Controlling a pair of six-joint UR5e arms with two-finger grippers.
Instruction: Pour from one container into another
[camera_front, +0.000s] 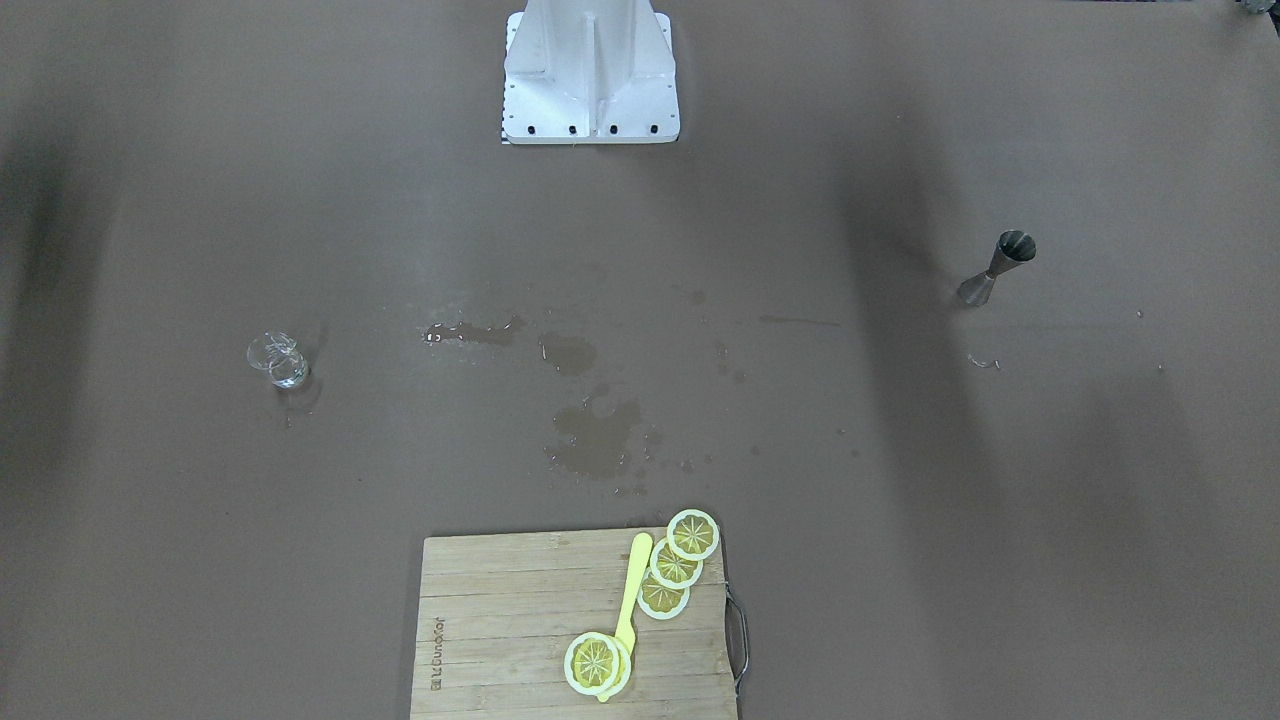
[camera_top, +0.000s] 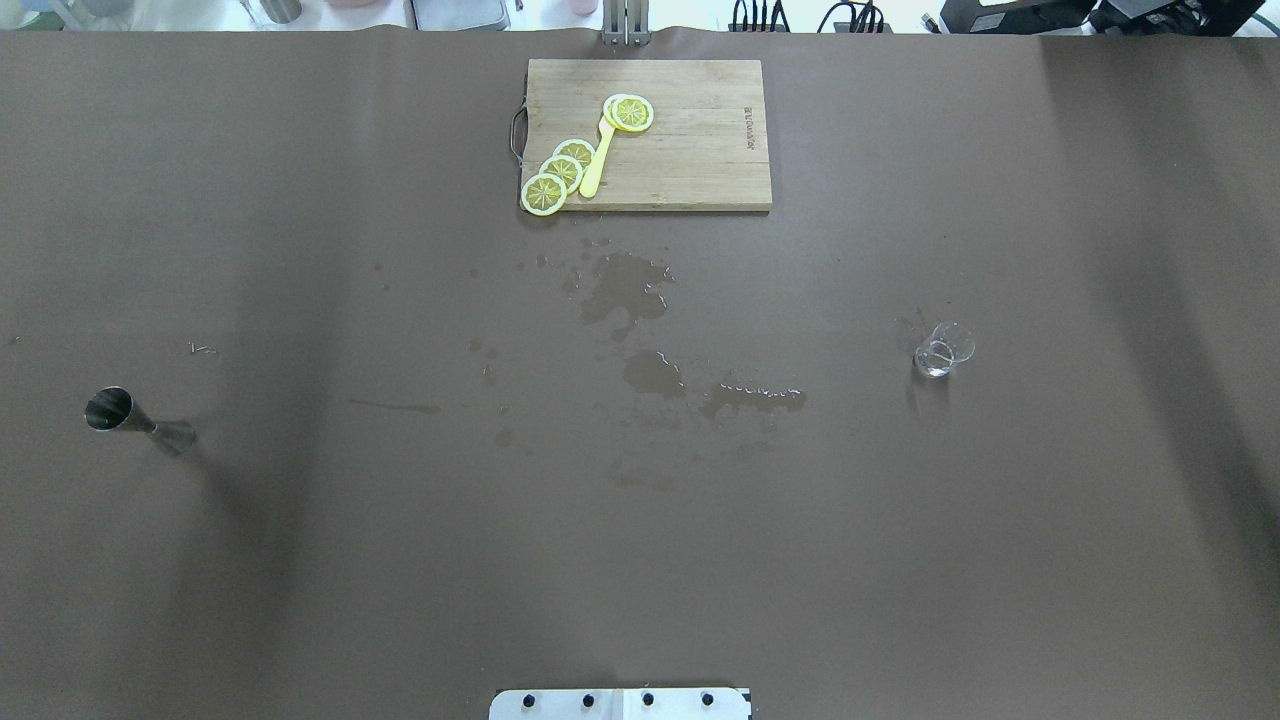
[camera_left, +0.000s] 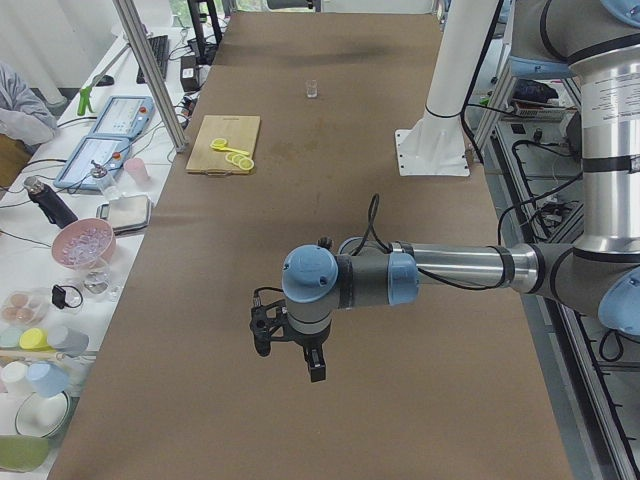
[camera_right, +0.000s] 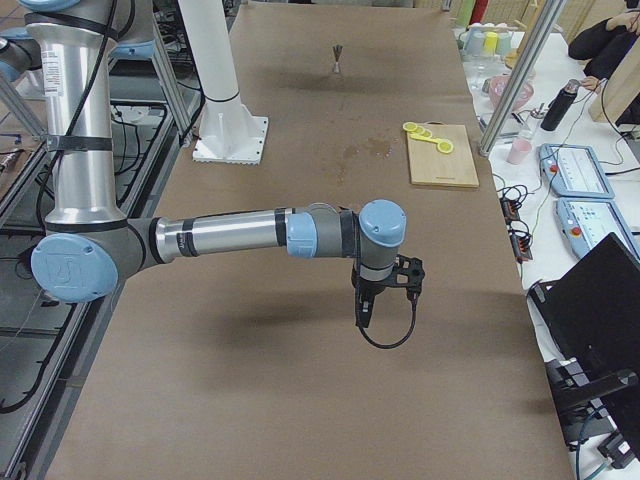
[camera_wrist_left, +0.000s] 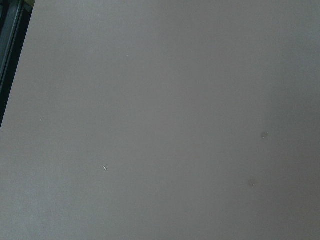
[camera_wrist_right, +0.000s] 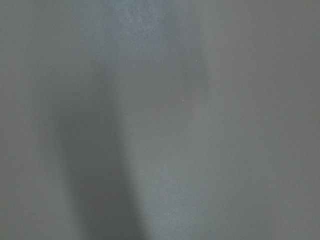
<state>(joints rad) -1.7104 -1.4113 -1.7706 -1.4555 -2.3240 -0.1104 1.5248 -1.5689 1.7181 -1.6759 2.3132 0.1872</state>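
Glass cup (camera_top: 942, 350) is recorded upright on the right half of the table (camera_top: 300, 560). Steel jigger (camera_top: 135, 420) is recorded upright near the left edge, well apart from the cup. Wet patches (camera_top: 625, 290) are noted between the two, toward the cutting board (camera_top: 700, 170) (lemon slices (camera_top: 560, 172) and a yellow utensil (camera_top: 596, 165) are laid on it). Left gripper (camera_left: 290, 352) and right gripper (camera_right: 385, 295) are held above bare table at opposite ends. Whether their fingers are apart or together cannot be told.
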